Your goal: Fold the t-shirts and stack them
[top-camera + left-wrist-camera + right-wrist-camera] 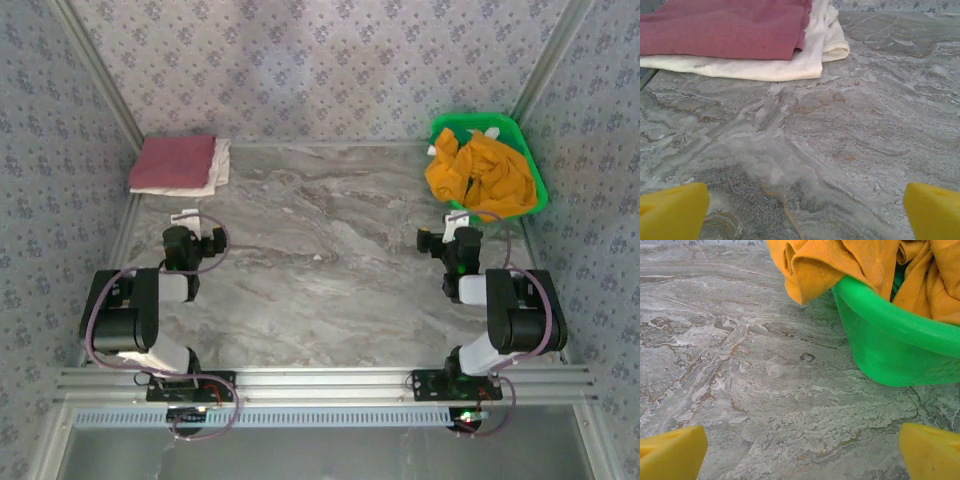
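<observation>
The left arm point(125, 315) and right arm point(520, 315) sit folded, elbows out to the sides, wrists reaching forward and low. The left fingers point(671, 214) stand spread wide, gripping nothing; the right fingers point(670, 452) are equally wide and empty.

We see the red shirt point(172, 162) folded atop the white shirt point(221, 160), table's point(330, 260) far-left corner; orange shirt point(480, 175) crumpled in the basket point(485, 122), far-right corner.

No readable text, labels, brands, numbers or signs, plain cloth on the orange t-shirt point(480, 178), the red t-shirt point(172, 163) and the white t-shirt point(220, 162), plain plastic on the green basket point(478, 121), wallpaper point(320, 60) with a small repeated motif, not lettering
</observation>
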`<action>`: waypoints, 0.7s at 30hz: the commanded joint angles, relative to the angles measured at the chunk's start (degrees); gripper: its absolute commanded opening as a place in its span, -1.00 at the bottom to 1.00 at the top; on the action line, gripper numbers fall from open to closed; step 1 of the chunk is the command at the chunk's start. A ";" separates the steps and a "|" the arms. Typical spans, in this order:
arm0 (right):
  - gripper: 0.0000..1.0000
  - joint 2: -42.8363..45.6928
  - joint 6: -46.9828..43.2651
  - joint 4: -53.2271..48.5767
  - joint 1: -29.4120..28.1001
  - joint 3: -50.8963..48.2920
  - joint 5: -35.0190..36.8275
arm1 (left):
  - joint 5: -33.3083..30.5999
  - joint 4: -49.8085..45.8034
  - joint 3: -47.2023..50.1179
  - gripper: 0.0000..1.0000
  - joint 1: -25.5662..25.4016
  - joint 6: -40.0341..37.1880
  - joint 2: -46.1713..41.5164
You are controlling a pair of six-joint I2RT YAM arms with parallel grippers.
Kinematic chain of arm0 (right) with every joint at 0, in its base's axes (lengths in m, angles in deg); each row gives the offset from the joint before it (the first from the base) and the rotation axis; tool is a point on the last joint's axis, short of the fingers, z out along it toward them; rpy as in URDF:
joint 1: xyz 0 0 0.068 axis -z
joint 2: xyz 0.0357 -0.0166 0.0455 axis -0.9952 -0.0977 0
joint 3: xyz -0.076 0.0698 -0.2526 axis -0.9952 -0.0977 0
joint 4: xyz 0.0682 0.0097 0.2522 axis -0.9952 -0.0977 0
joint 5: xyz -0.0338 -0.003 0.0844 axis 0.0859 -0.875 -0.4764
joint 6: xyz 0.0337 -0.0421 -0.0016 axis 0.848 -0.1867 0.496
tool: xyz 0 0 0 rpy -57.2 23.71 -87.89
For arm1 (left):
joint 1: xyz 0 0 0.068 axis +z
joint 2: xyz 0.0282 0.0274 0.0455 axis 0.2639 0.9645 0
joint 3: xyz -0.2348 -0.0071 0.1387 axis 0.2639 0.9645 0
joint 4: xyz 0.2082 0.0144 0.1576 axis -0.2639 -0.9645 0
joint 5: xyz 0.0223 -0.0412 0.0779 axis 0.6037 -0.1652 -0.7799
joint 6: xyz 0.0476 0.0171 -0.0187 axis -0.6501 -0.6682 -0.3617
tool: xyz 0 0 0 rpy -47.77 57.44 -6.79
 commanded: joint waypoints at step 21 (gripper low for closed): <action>1.00 0.86 0.92 -0.09 -0.29 0.93 1.13 | 0.84 0.32 -0.71 0.99 0.68 0.27 -0.13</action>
